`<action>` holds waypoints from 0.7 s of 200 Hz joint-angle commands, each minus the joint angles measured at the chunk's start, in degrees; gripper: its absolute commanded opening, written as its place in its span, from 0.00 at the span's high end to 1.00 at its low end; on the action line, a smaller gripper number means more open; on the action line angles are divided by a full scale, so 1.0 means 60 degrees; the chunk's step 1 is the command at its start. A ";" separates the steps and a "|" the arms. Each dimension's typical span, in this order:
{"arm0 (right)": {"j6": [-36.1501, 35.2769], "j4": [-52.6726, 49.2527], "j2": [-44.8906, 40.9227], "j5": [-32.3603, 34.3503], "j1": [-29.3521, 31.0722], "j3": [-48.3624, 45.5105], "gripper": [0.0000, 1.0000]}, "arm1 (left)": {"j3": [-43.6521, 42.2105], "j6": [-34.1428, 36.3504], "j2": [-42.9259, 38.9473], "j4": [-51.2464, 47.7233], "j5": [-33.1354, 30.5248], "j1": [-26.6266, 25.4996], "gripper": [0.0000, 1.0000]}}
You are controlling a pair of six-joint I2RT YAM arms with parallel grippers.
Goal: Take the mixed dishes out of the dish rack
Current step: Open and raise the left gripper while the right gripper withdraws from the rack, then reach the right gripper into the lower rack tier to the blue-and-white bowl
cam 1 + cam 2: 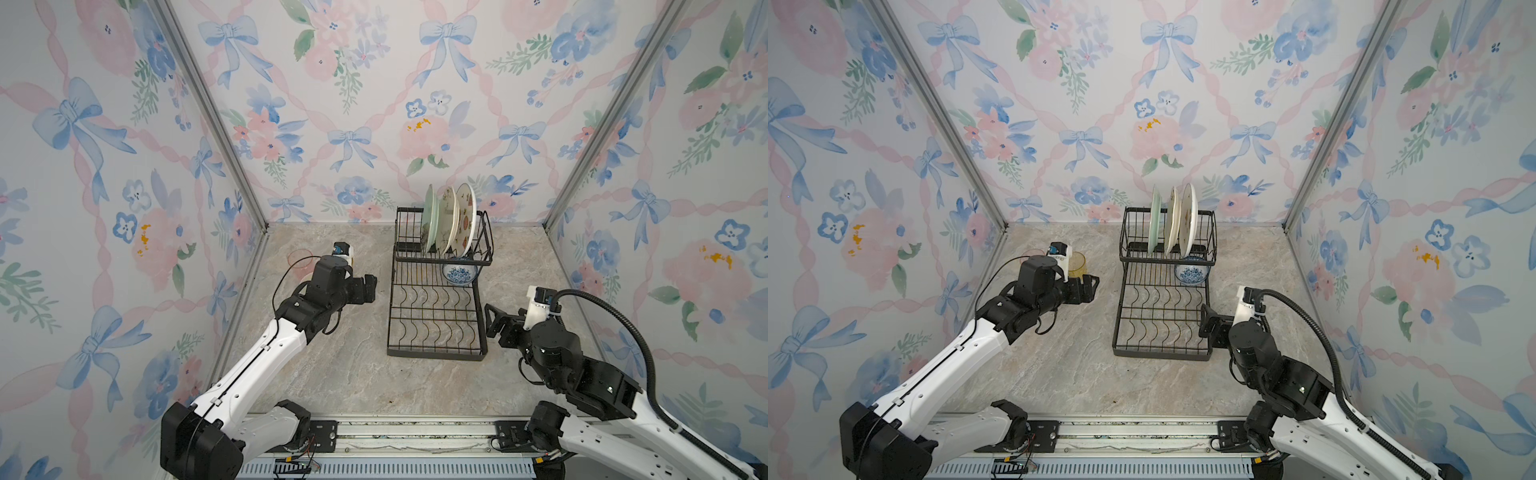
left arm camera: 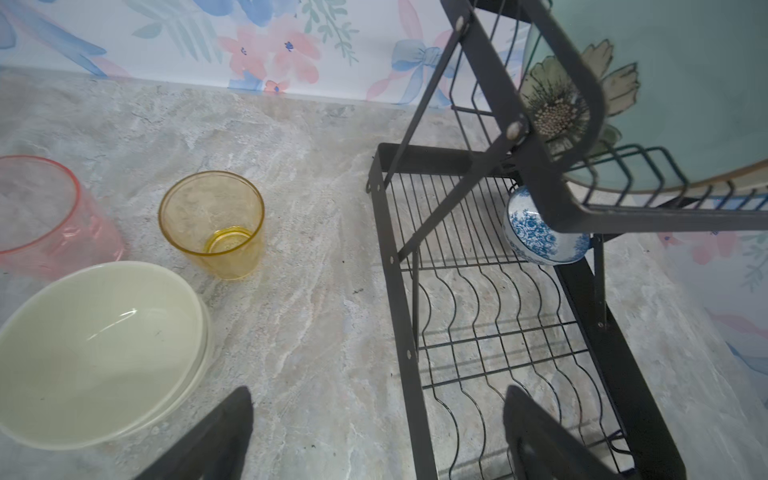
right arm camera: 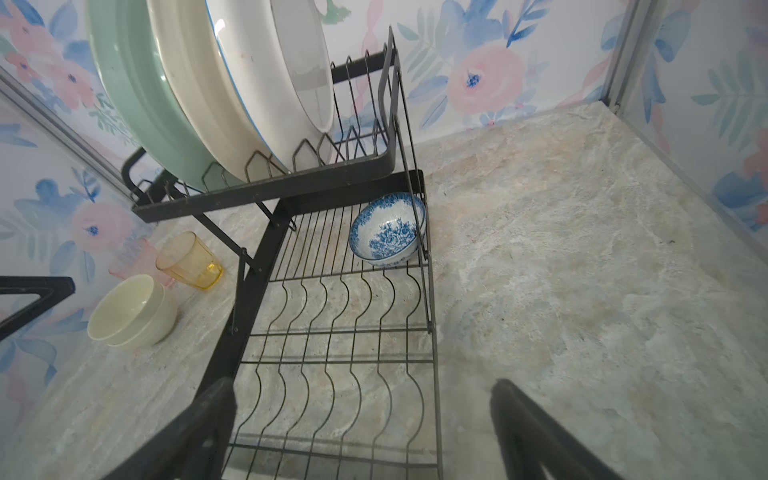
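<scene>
Black wire dish rack [image 3: 245, 299] held three upright plates [image 1: 448, 220] and a blue-patterned bowl [image 3: 388, 230]. Both arms' jaws gaped wide, empty.

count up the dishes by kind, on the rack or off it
plates: 3, mint-green plate and two cream plates, upright on the dish rack
bowls: 3, two cream bowls nested on the table, blue-patterned bowl in the rack
tumblers: 2, pink tumbler and amber tumbler, on the table
total: 8
</scene>
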 commanded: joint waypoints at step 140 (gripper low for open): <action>-0.8779 -0.0938 0.5308 -0.2654 -0.0745 0.2322 0.01 | -0.1618 -0.0317 -0.2865 0.0877 0.0722 -0.0108 0.02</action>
